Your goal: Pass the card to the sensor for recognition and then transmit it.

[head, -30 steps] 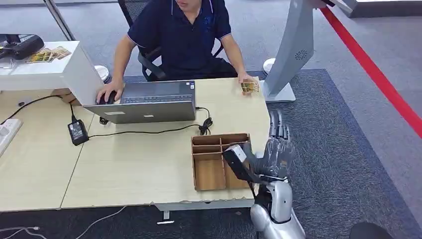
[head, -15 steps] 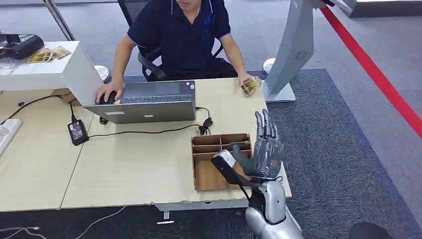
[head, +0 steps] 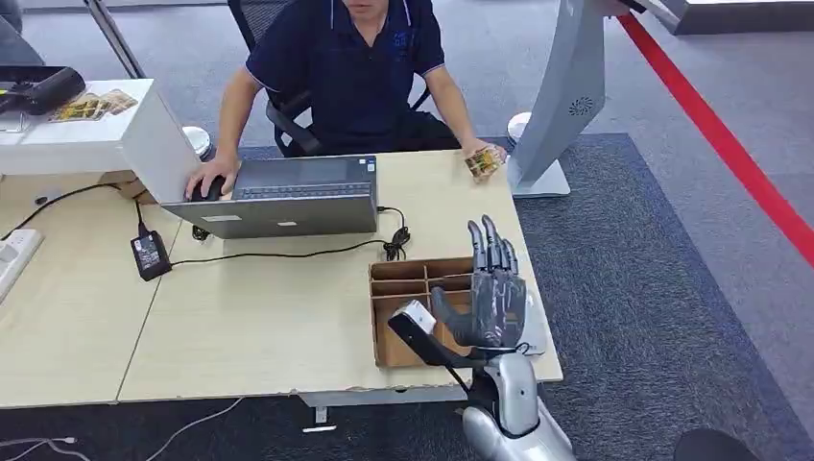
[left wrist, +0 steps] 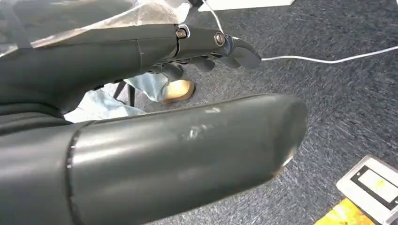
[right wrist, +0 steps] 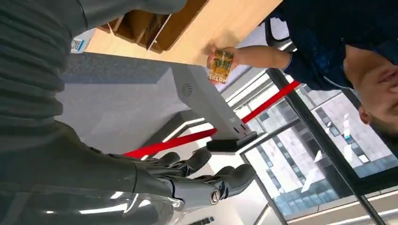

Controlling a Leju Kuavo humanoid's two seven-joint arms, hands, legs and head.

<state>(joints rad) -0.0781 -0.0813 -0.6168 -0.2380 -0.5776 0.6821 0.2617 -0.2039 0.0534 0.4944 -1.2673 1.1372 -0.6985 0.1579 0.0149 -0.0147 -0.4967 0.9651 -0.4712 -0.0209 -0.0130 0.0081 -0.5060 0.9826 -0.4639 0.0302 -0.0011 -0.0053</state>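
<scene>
Right hand (head: pixel 494 288) is up over the near right corner of the light wooden desk (head: pixel 288 307), palm side facing the person, fingers (head: pixel 490 245) spread straight up and holding nothing. It hovers right above the brown wooden organizer tray (head: pixel 403 307) with its little compartments, so it covers part of the tray's right side. In the right wrist view that same hand (right wrist: pixel 187 180) shows its fingers a bit apart with nothing between them.

Left hand (left wrist: pixel 197 51) is hanging low over the dark grey carpet (left wrist: pixel 338 103); its fingers look stretched out, with the thumb apart from them, so it's open. Nothing is in it as far as I can see.

Now the card (head: pixel 483 161): it's a yellowish one, and the person in the dark blue polo (head: pixel 355 67) has it pinched in their hand at the far right edge of the desk, just beside the base of the grey sensor stand (head: pixel 566 96). Their other hand sits on a mouse next to the grey laptop (head: pixel 288 197). A black power brick (head: pixel 150 254) and its cable lie on the desk near the laptop.
</scene>
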